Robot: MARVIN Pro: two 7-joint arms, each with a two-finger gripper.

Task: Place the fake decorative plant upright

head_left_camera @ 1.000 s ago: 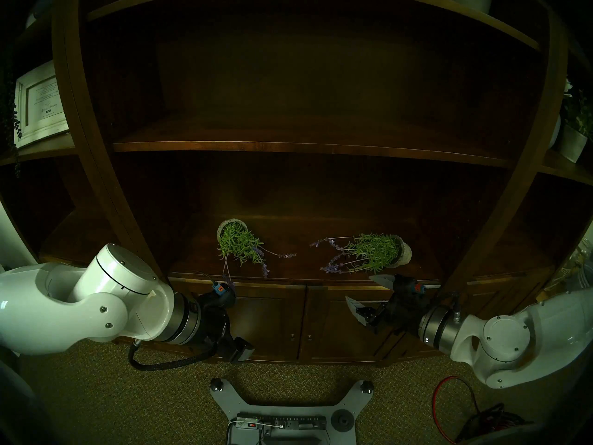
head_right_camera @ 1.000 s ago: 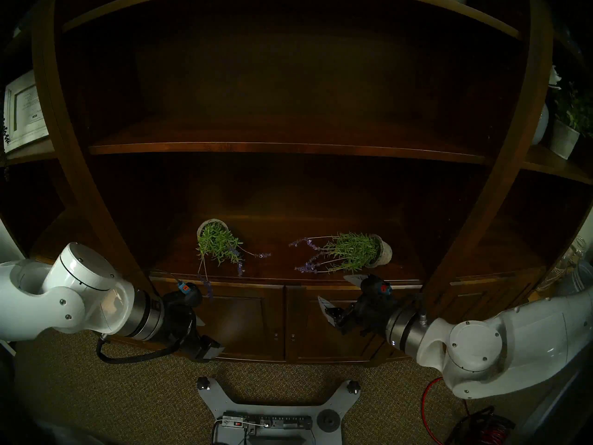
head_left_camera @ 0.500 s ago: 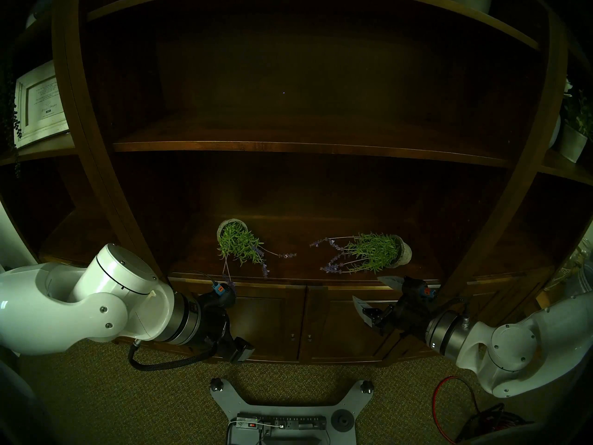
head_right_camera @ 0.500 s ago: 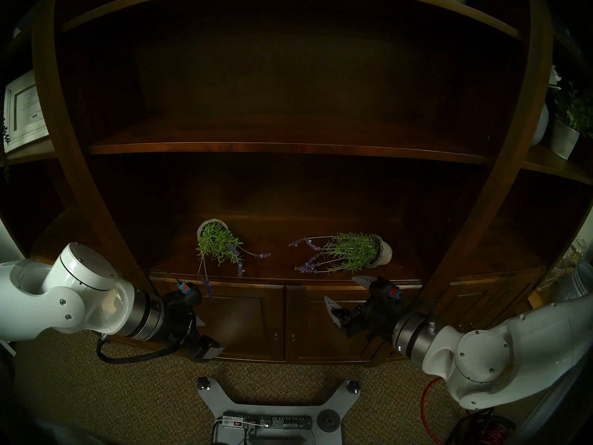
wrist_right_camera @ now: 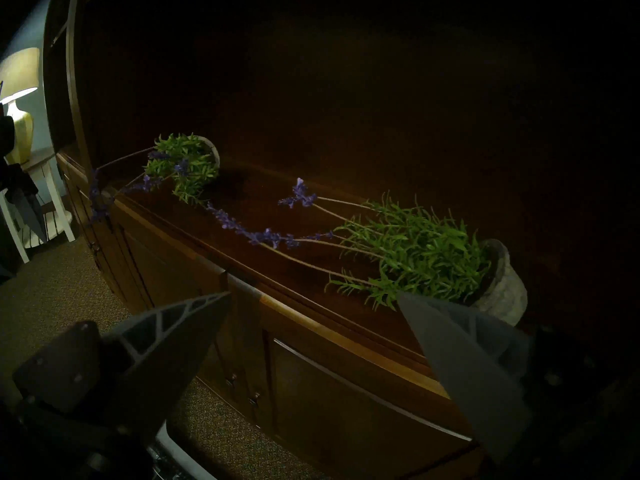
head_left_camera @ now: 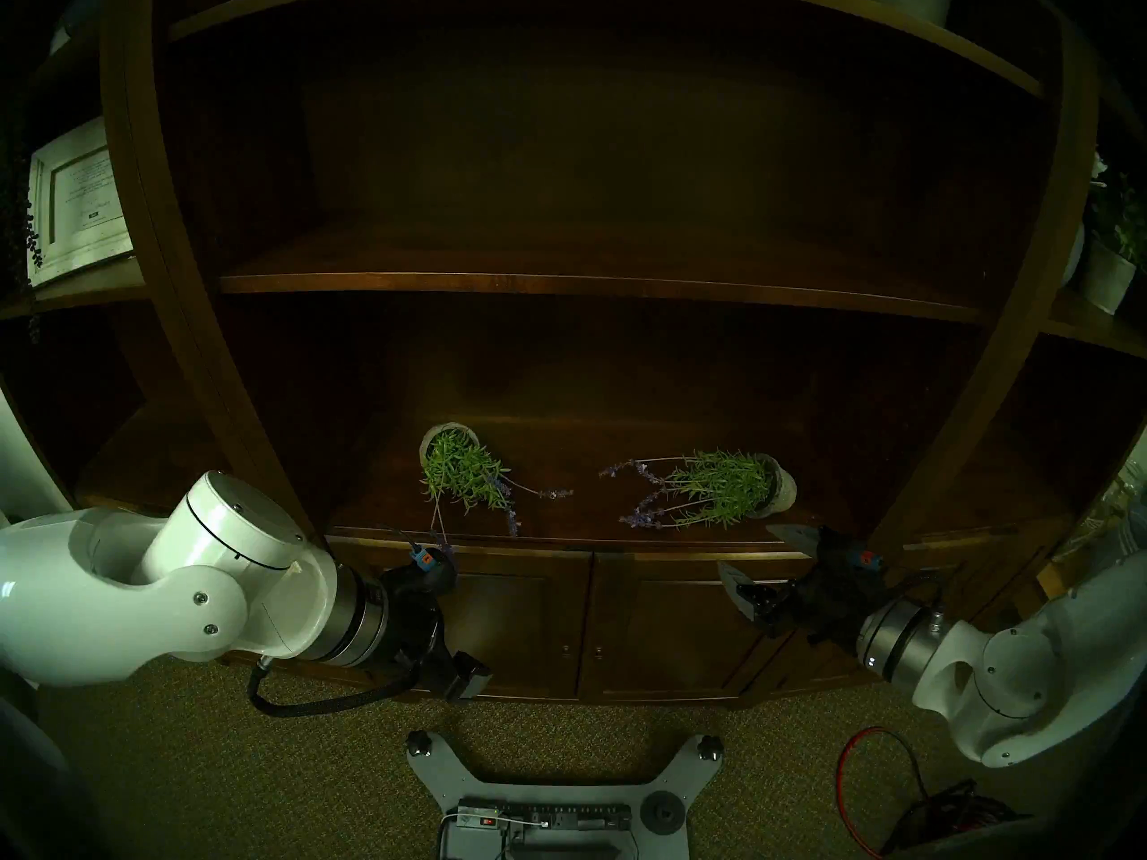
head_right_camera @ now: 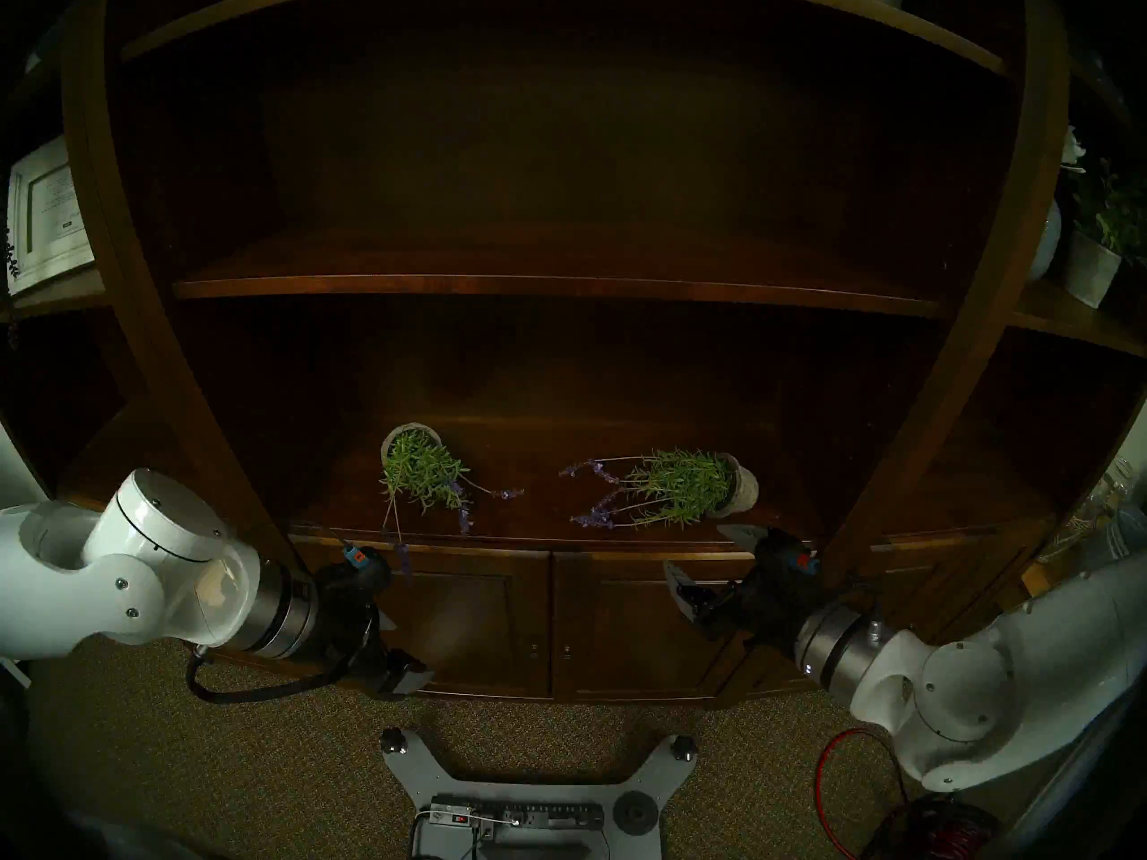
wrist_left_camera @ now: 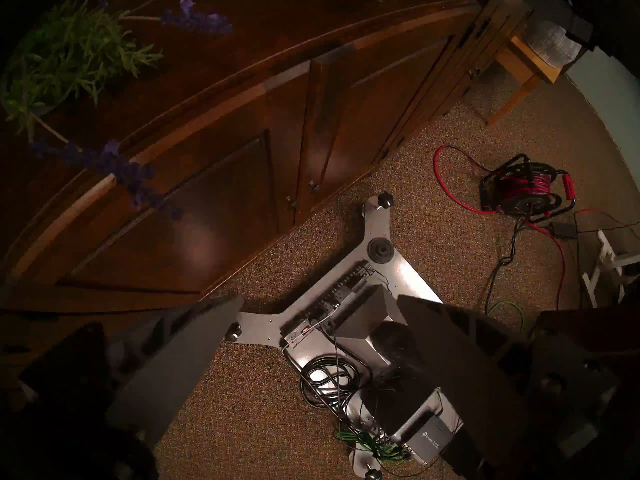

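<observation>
Two fake lavender plants are lying on their sides on the lower shelf [head_left_camera: 558, 443] of the dark wooden cabinet. One plant [head_left_camera: 462, 468] is resting toward the shelf's left end, with a purple stem hanging over the front edge. The second plant [head_left_camera: 726, 486] (its grey pot [head_left_camera: 783, 489] pointing right) is lying near the right end. Just before the front edge, the right gripper [head_left_camera: 754, 558] is hovering with fingers spread and holding nothing. Lower, before the cabinet doors, the left gripper [wrist_left_camera: 318, 299] is also hanging released.
</observation>
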